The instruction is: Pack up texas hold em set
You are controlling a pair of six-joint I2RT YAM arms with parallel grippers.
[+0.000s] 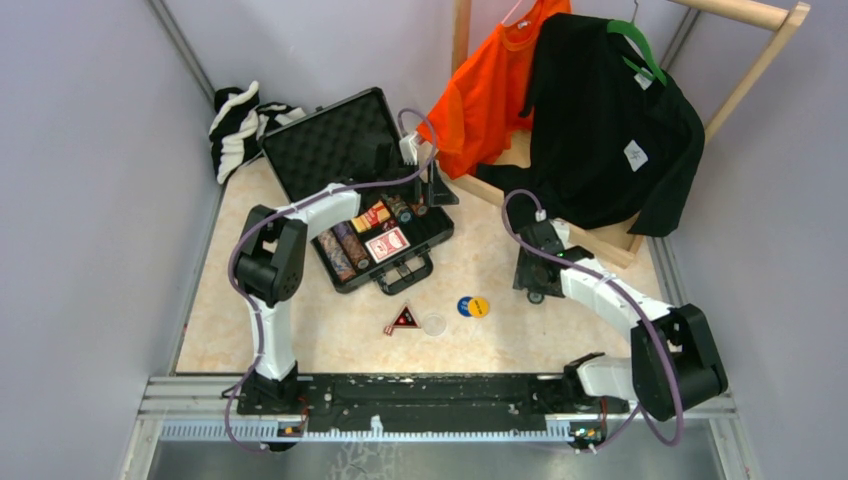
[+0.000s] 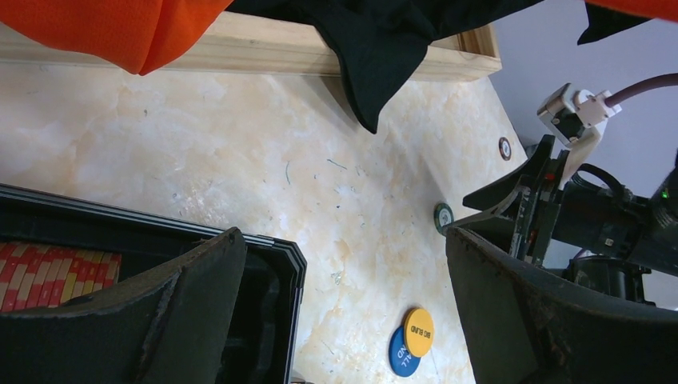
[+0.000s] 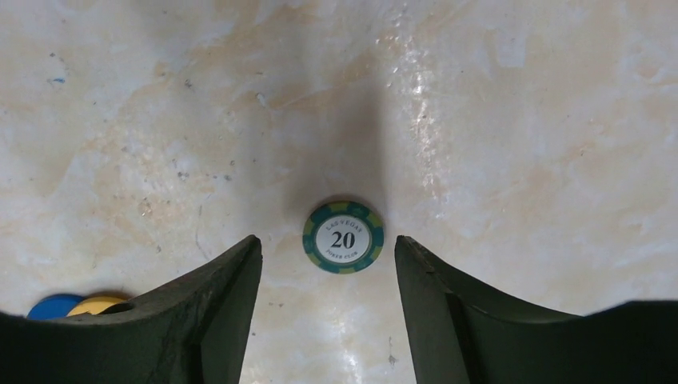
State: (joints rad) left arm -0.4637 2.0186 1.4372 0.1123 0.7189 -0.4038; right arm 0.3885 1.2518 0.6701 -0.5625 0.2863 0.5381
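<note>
The black briefcase (image 1: 330, 150) lies open at the back left of the table (image 1: 300, 330), its foam-lined lid tipped back and its tray toward the arms; rows of chips (image 1: 345, 250) sit in the tray's slots, and the red card deck (image 1: 387, 243) lies in the tray just beside them. The left gripper (image 1: 432, 188) hangs just off the briefcase's right corner; its fingers (image 2: 200, 280) are spread wide with nothing between them, one above the case corner, and bare table shows in the gap. To the right of the briefcase and well apart from it, the right gripper (image 1: 533, 288) points down at the table; its fingers (image 3: 232, 296) stand apart on either side of a single green chip (image 3: 343, 237) marked 20, which lies flat on the table and is touched by neither finger. In front of the briefcase, between it and the arm bases, lies the black-red triangle (image 1: 404, 318); the clear disc (image 1: 433, 324) is just beside it; a little further right the yellow disc (image 1: 480, 306) overlaps the blue disc (image 1: 465, 306). Behind the briefcase on its left is a striped cloth (image 1: 240, 125); behind it on its right an orange shirt (image 1: 490, 90) and a black shirt (image 1: 610, 130) hang on a wooden frame (image 1: 750, 12).
</note>
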